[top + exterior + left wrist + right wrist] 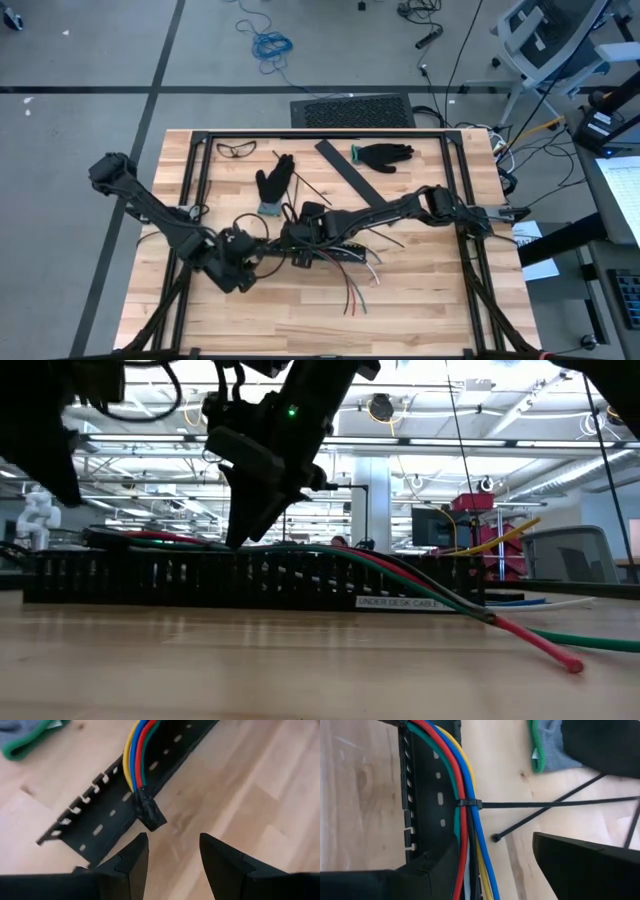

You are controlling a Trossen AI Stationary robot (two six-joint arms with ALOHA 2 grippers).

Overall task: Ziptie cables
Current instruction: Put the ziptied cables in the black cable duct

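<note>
The cables [465, 780] lie along the black slotted strip [432, 785] mid-desk [420, 310], cinched by a ziptie [468, 803]; bare wood stays free toward the near edge. The left gripper [172, 851] hovers just off the strip's end, jaws apart, empty. The right gripper [495, 865] straddles the bundle, jaws wide, gripping nothing
</note>
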